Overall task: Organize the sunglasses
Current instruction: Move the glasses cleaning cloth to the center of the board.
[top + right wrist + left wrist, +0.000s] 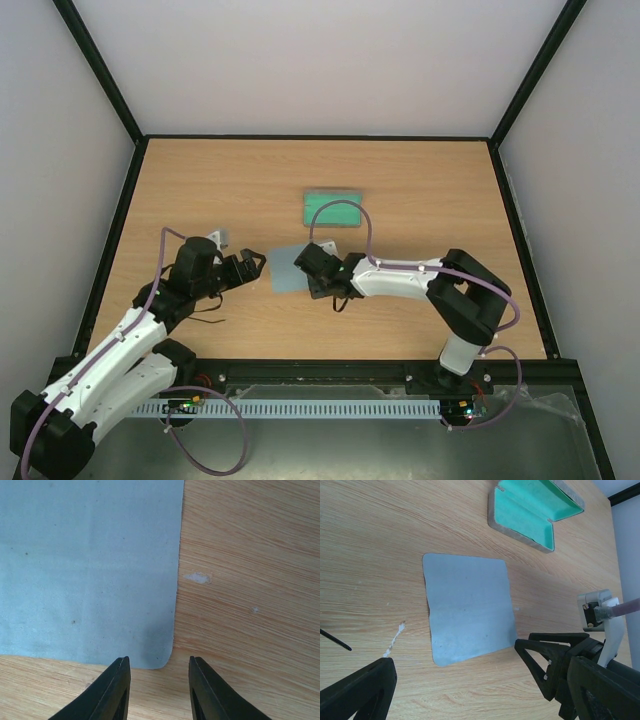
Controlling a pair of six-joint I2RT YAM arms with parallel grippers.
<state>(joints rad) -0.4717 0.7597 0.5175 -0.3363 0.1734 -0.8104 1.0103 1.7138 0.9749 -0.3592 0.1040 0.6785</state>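
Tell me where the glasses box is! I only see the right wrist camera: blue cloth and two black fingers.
Observer: The grey case, open and green inside, lies beyond the cloth, toward the table's far edge.
Operator: Where are the sunglasses?
Observer: The sunglasses show as thin black lines on the near side of the left gripper, apart from the cloth.
Operator: Is it holding them?
Observer: No, its fingers are spread wide with nothing between them.

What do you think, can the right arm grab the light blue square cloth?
Probably yes. Its open fingers are right at a corner of the light blue square cloth, which lies flat on the wooden table, with nothing in between.
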